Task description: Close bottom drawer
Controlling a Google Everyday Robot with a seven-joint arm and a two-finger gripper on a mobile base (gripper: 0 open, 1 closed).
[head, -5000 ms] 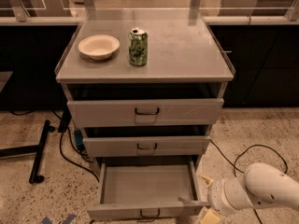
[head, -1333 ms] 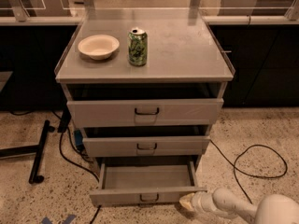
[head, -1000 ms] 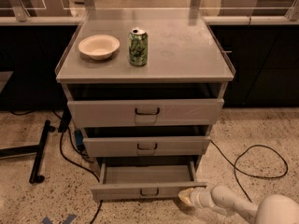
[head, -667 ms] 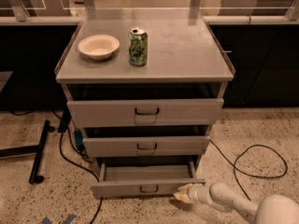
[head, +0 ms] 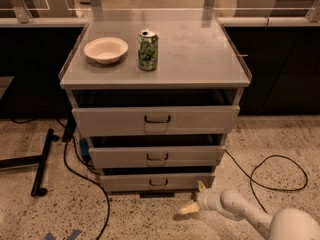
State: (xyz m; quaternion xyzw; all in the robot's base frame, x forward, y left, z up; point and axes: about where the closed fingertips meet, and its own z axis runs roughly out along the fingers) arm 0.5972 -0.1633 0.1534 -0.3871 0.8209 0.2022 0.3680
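The bowl (head: 105, 49) sat on the bench (head: 200, 54) near its left edge, with the can (head: 148, 50) just to its right. Under the bench top the top drawer (head: 156, 120), the middle drawer (head: 157, 156) and the bottom drawer (head: 158, 182) were stacked. The gripper (head: 191, 198) hung low before the front right corner, just in front of the bottom drawer's right end. A cable (head: 280, 174) lay on the floor to the right.

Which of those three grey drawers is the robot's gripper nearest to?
The bottom grey metal drawer, lowest and slimmest-fronted. The gripper sits low, just in front of its right end; the middle drawer and top drawer are higher up.
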